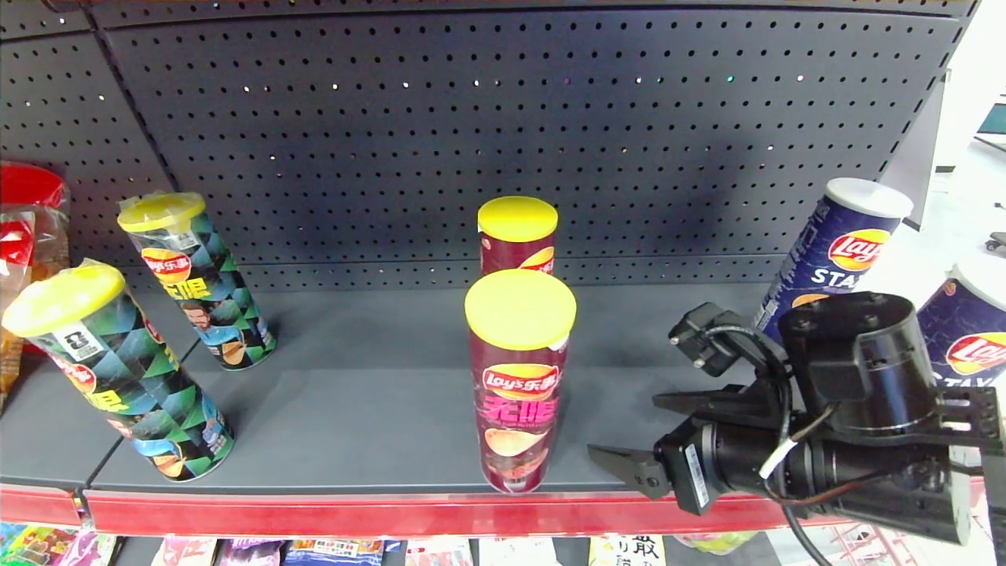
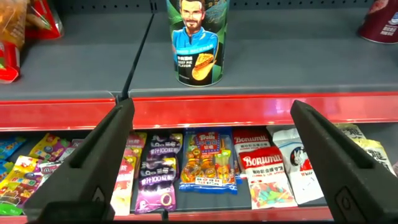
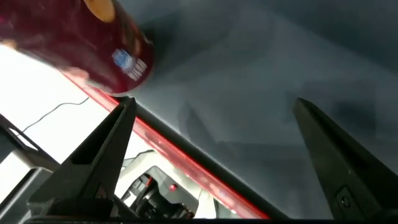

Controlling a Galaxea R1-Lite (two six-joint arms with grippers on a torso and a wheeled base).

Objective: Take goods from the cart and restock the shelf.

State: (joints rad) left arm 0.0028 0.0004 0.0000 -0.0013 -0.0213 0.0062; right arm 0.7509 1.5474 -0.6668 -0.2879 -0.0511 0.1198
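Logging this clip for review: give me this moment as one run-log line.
right gripper: open, empty, beside front maroon can | left gripper: open, empty, facing green can | shelf: six cans standing

Printed labels on cans and bags
We see a round logo badge above large lettering on the front red can [image 1: 519, 393]. A like badge marks the patterned can [image 1: 118, 377] and the blue can [image 1: 841, 251], and bold names cross the snack bags [image 2: 261, 177].
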